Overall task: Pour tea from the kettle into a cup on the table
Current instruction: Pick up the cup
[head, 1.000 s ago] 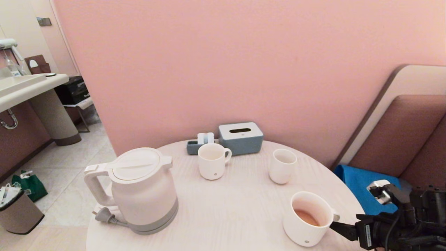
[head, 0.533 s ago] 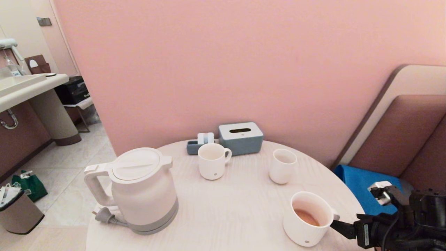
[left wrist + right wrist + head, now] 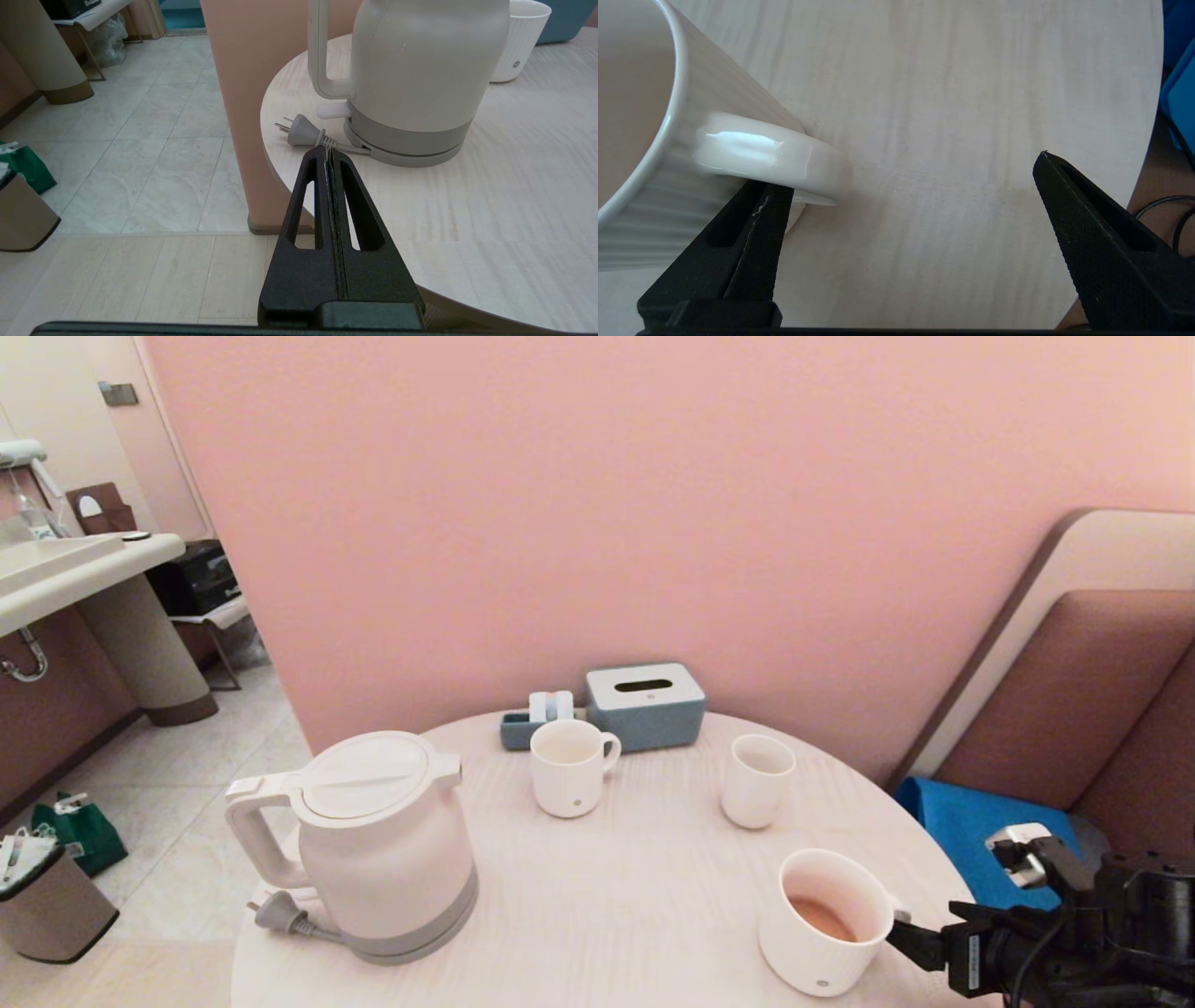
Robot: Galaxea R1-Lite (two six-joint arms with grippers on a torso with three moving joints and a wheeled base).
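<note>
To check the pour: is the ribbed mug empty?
No. The ribbed mug holds reddish-brown tea low inside, far below its rim.

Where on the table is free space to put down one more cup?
Bare table lies between the kettle and the cup, before the handled mug. The back is crowded: tissue box, slim cup. The right gripper flanks the cup's handle.

Pink wall [image 3: 597, 523], tiled floor [image 3: 215, 775]

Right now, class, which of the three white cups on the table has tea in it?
The widest cup, nearest the table's front edge beside the right tool. It holds reddish-brown tea; the other two look empty.
</note>
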